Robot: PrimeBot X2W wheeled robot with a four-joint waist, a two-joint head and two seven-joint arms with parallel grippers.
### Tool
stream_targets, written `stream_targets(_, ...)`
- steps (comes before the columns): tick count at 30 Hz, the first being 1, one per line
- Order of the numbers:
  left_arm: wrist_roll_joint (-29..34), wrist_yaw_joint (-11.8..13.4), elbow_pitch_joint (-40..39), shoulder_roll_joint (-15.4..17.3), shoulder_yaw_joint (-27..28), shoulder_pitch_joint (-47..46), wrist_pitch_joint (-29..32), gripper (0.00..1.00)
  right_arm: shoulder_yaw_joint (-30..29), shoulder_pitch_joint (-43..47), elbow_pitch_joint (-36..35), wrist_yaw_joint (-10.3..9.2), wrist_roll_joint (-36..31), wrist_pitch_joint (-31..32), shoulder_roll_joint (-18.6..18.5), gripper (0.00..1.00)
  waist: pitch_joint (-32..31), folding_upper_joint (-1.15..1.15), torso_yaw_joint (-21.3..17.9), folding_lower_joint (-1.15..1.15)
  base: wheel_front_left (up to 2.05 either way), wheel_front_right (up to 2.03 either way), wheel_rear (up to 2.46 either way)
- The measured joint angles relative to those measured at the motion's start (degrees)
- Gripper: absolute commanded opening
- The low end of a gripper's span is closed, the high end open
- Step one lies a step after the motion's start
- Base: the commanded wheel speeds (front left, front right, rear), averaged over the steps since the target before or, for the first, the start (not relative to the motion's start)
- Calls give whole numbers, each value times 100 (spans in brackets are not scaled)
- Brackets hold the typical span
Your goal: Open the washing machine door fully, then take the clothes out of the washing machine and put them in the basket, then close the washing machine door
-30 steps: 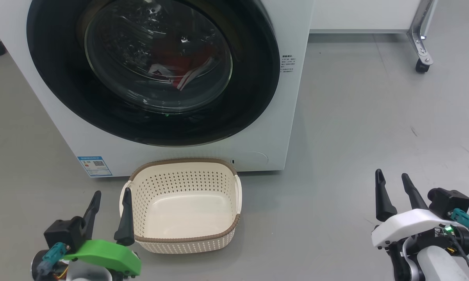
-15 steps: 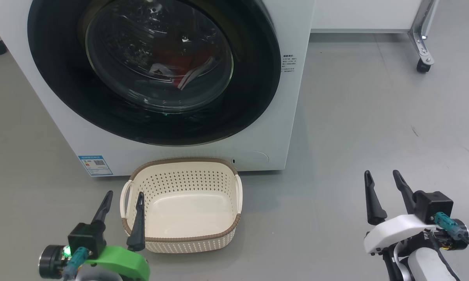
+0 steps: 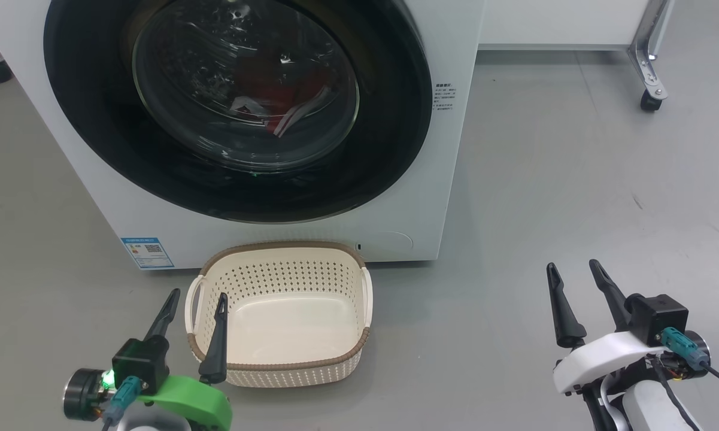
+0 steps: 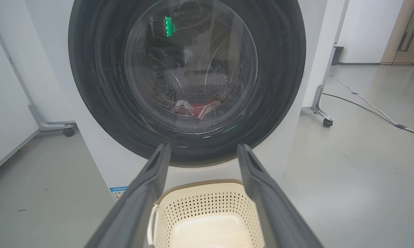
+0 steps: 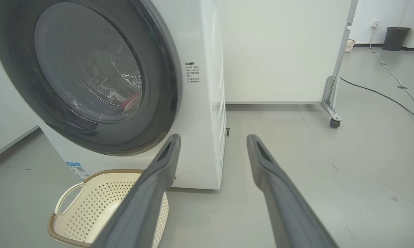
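The door [image 3: 96, 143] sits closed on the washer [image 3: 275, 236]. The clothes [image 3: 302, 81] lie inside the washer behind the glass, dim, perhaps one heap. The basket [image 3: 281, 245] stands just before the washer's front. The left gripper [image 3: 199, 293] hangs before the washer, fingers spread. The right gripper [image 3: 572, 263], also spread, is off the washer's right corner.

Grey floor [image 3: 545, 179] carries washing machine [image 3: 449, 197] and basket [image 3: 287, 374].
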Motion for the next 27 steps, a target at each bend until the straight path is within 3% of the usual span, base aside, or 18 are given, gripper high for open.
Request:
stream_targets(19,2,0,88,-10,1,-59,0,100,-131,3,47,26,-99,0,74,100,9,0,-2,0,0,0,0)
stream_targets(20,2,0,89,-10,0,-61,0,100,-138,3,52,27,-101,0,82,71,9,0,0,0,0,0,0)
stream_targets(21,7,0,92,-10,0,-64,0,100,-143,3,57,31,-101,0,89,0,9,0,2,0,0,0,0)
stream_targets(27,9,-1,113,-25,4,-101,0,100,-172,3,56,140,-102,0,131,0,9,0,10,0,0,0,0)
